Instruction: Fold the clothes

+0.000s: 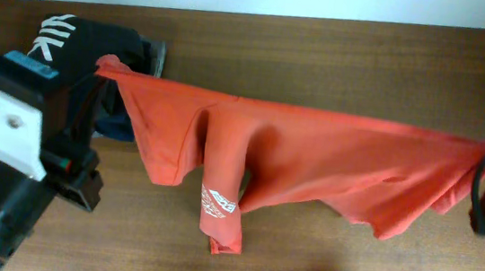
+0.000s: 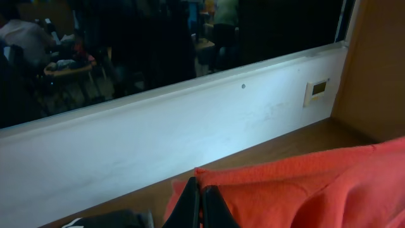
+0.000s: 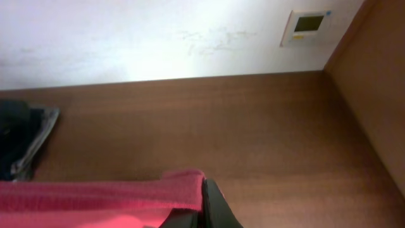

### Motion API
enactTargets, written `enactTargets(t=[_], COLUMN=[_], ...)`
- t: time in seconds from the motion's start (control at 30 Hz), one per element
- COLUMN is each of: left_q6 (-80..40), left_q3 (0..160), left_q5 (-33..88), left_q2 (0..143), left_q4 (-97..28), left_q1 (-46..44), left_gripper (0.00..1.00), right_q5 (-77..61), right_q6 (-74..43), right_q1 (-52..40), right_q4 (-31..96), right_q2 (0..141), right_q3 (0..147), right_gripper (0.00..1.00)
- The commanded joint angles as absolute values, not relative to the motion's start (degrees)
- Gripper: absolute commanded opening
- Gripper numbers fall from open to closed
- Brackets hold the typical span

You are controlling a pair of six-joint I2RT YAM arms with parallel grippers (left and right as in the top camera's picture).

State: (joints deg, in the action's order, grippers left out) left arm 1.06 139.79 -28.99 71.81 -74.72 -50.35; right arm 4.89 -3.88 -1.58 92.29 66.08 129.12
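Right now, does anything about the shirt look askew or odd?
Yes. The orange-red T-shirt, pinched between the left claw and right claw, hangs unevenly: a flap with the white logo patch droops at the middle, and the cloth bunches in folds near the right claw.

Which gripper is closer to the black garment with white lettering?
Left. The left gripper pinches a corner of the orange T-shirt right beside the black garment. The right gripper holds the shirt's opposite end, far across from it.

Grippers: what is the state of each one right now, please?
Left gripper: shut on the orange-red T-shirt.
Right gripper: also shut on the orange-red T-shirt.
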Motion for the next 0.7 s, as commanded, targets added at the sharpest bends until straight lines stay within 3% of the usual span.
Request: enactTargets(t=[0.0, 0.17, 0.27, 0.67], left_q6=[1.98, 1.98, 3.57, 6.13], left_q3=[141.71, 143.39, 145.77, 144.86], left_q5=[-37.58, -38.22, -31.92, -55.68], left_q2=[69.87, 69.89, 69.89, 82.37], left_q4=[-74.78, -75.11, -77.21, -76.79], left_q1=[-49.82, -49.82, -49.8, -49.8], left_gripper=[0.01, 0.01, 0.01, 0.01], right_q5=[9.26, 9.26, 4.64, 4.38], right_q6=[-3.44, -4.71, -4.93, -3.36], right_q1=[-1.1, -1.1, -1.1, -1.1], right_q4=[94.17, 97.06, 97.32, 97.06], right_q2=[66.11, 67.05, 65.39, 71.18], right_q3=[129.23, 127.83, 129.29, 129.43], right_gripper=[0.04, 0.04, 0.04, 0.04])
